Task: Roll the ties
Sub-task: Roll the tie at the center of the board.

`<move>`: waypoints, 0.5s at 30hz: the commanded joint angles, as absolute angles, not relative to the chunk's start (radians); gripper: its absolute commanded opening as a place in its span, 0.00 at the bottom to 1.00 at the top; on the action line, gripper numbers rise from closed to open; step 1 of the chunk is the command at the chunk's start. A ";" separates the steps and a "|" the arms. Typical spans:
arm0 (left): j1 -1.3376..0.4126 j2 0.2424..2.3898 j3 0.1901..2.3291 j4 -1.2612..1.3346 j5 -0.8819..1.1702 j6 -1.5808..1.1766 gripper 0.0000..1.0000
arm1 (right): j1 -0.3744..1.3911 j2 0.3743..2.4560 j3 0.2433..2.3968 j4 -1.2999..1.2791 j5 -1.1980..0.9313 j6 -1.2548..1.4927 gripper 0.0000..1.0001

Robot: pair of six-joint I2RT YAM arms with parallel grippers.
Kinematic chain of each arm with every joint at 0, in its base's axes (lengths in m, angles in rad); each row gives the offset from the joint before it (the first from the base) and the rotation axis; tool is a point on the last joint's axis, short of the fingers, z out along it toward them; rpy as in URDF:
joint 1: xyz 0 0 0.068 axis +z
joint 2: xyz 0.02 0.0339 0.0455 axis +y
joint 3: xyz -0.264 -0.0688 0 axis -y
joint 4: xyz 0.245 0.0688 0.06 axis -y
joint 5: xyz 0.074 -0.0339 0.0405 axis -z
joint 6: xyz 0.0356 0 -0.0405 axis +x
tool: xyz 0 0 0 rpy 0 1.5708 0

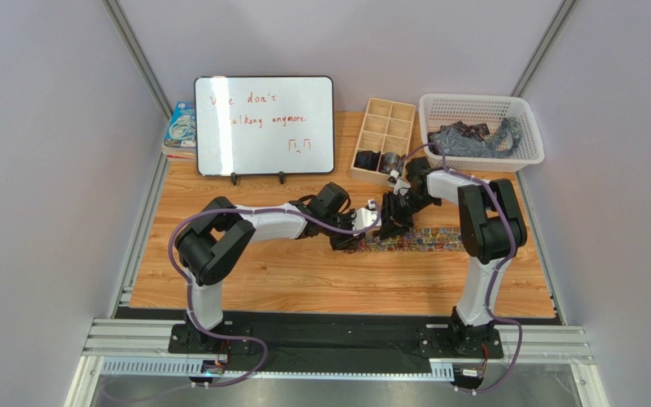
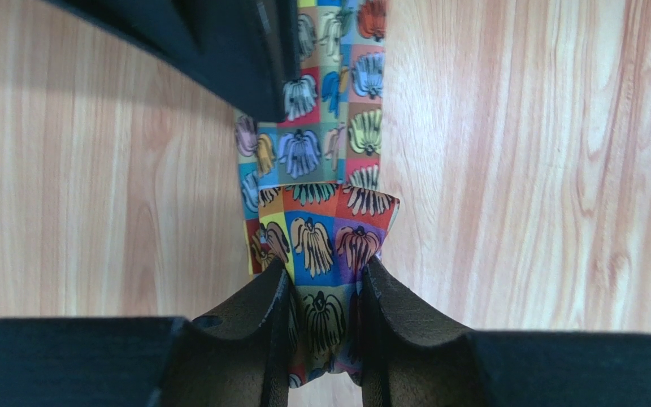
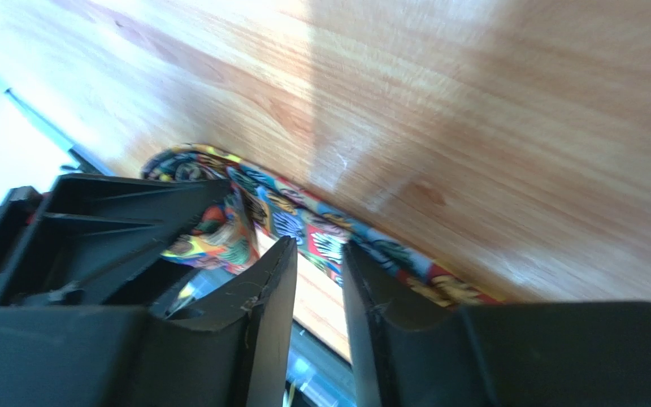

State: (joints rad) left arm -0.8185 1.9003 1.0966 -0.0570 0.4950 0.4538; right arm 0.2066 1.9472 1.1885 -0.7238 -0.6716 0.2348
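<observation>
The multicoloured tie [image 1: 426, 240] lies flat along the wooden table, running right from the grippers. My left gripper [image 1: 354, 237] is shut on the tie's folded left end. In the left wrist view my left gripper [image 2: 327, 273] pinches the fold, and the tie [image 2: 325, 153] stretches away from it. My right gripper [image 1: 390, 225] hovers just above the tie, close to the right of the left one. In the right wrist view my right gripper [image 3: 316, 248] is slightly open with nothing between the fingers, and the tie [image 3: 320, 225] lies just beyond them. Dark ties [image 1: 473, 140] fill the basket.
A wooden compartment box [image 1: 391, 119] at the back holds rolled dark ties [image 1: 370, 160]. A white basket [image 1: 482, 106] stands at the back right. A whiteboard [image 1: 265, 125] stands at the back left, with a book [image 1: 180, 127] beside it.
</observation>
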 commanded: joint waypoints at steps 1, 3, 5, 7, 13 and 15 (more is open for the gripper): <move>-0.811 1.801 1.085 -0.187 0.480 0.407 0.20 | 0.218 1.996 1.216 -0.781 -0.540 0.175 0.33; -0.811 1.766 1.078 -0.201 0.460 0.385 0.21 | 0.224 1.996 1.226 -0.793 -0.522 0.158 0.32; -0.811 1.750 1.072 -0.219 0.456 0.382 0.23 | 0.233 1.996 1.235 -0.810 -0.500 0.138 0.32; -0.810 1.750 1.071 -0.238 0.454 0.388 0.23 | 0.236 1.999 1.238 -0.815 -0.485 0.133 0.31; -0.811 1.822 1.071 -0.276 0.384 0.462 0.25 | 0.242 2.025 1.253 -0.816 -0.450 0.110 0.30; -0.811 1.835 1.069 -0.275 0.387 0.463 0.26 | 0.242 2.026 1.258 -0.816 -0.454 0.103 0.29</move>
